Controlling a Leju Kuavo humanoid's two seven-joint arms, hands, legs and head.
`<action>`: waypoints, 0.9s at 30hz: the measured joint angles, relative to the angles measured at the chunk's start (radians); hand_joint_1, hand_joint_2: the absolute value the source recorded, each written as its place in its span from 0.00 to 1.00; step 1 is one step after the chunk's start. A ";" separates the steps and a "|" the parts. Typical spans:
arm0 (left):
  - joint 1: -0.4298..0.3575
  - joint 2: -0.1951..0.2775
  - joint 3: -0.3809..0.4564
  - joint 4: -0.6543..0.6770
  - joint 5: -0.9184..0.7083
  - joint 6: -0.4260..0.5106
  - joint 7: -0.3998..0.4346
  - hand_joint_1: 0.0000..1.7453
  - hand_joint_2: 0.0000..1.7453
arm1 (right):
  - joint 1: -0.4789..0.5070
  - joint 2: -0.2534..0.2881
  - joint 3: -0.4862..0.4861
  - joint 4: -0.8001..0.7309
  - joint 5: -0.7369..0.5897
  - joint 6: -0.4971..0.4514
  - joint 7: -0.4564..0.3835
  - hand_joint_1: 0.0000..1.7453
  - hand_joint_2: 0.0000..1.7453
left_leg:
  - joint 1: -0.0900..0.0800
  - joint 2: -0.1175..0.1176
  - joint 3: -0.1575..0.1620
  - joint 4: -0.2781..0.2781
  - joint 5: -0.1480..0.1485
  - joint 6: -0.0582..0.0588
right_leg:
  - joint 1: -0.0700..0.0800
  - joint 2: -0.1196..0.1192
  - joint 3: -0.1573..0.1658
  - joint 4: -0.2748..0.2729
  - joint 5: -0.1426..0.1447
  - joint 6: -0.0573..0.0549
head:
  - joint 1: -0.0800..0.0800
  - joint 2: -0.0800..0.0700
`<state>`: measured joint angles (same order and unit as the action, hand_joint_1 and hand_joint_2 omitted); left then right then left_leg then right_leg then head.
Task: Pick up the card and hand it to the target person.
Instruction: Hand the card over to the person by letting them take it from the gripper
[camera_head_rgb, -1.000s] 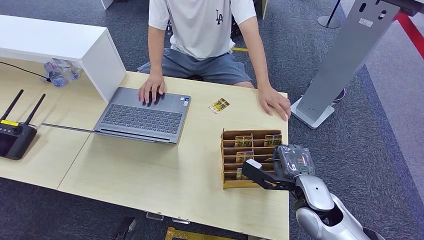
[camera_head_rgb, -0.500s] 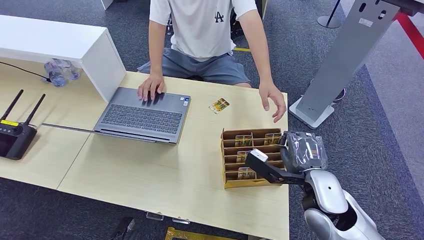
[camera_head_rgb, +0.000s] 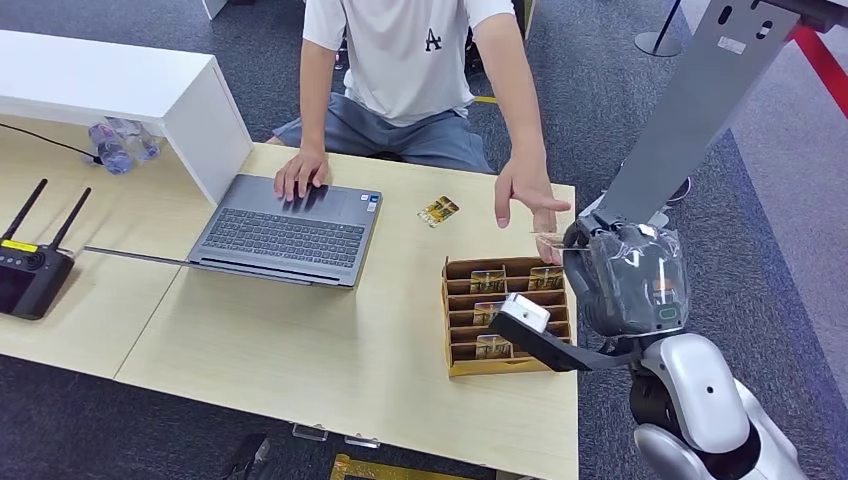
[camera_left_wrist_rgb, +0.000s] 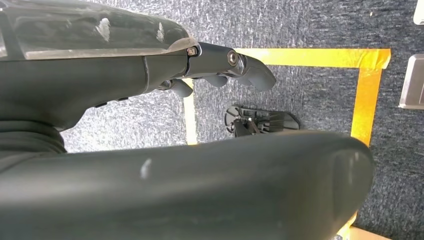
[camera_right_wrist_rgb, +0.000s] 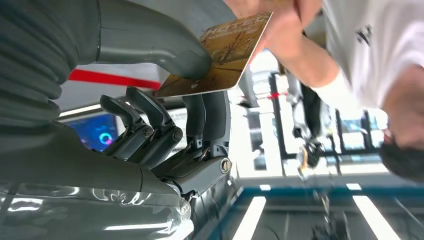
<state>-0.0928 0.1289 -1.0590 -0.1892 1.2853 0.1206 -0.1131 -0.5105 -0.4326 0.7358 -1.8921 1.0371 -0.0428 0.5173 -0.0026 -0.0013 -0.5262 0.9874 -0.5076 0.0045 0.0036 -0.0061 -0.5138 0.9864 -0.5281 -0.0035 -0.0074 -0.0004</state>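
My right hand (camera_head_rgb: 625, 275) is raised above the table's right edge and pinches a golden-brown card (camera_right_wrist_rgb: 225, 55) between thumb and fingers. In the head view the card (camera_head_rgb: 548, 240) shows edge-on, just above the wooden card holder (camera_head_rgb: 458, 320). A person in a white shirt (camera_head_rgb: 410, 50) sits across the table. Their hand (camera_head_rgb: 528, 190) reaches down to the card, and in the right wrist view their fingers (camera_right_wrist_rgb: 280, 20) touch its far end. My left hand (camera_left_wrist_rgb: 165, 80) hangs over the floor with its fingers (camera_left_wrist_rgb: 220, 75) loosely extended, holding nothing.
The holder keeps several more cards in its slots, and one loose card (camera_head_rgb: 438, 210) lies on the table (camera_head_rgb: 300, 350). A laptop (camera_head_rgb: 290, 230) sits under the person's other hand. A controller (camera_head_rgb: 30, 270), a white box (camera_head_rgb: 130, 90) and a grey stand (camera_head_rgb: 690, 110) surround the area.
My right hand rose from beside the card holder with the card, toward the person. The person's hand lifted off the table and came to the card.
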 joint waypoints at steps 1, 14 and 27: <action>0.000 0.000 0.000 0.000 0.000 -0.001 0.000 0.00 0.00 | 0.001 0.002 0.000 0.002 0.013 -0.024 -0.015 0.98 1.00 | 0.000 0.000 0.000 0.000 0.000 0.000 | 0.000 0.000 0.000 0.000 0.000 0.000 | 0.000 0.000; -0.001 0.000 0.000 0.000 0.008 -0.021 -0.002 0.00 0.75 | 0.011 0.030 0.002 0.083 0.096 -0.218 -0.124 0.25 1.00 | 0.000 0.000 0.000 0.000 0.000 0.000 | 0.000 0.000 0.000 0.000 0.000 0.000 | 0.000 0.000; -0.001 0.000 0.000 0.000 0.011 -0.017 -0.002 0.00 0.00 | 0.014 0.049 0.002 0.166 -0.054 -0.245 -0.168 0.00 1.00 | 0.000 0.000 0.000 0.000 0.000 0.000 | 0.000 0.000 0.000 0.000 0.000 0.000 | 0.000 0.000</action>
<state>-0.0933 0.1286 -1.0590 -0.1892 1.2963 0.1040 -0.1156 -0.4963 -0.3836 0.7381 -1.7260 0.9834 -0.2875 0.3493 -0.0026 -0.0013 -0.5265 0.9874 -0.5074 0.0046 0.0036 -0.0062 -0.5139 0.9866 -0.5281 -0.0035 -0.0074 -0.0004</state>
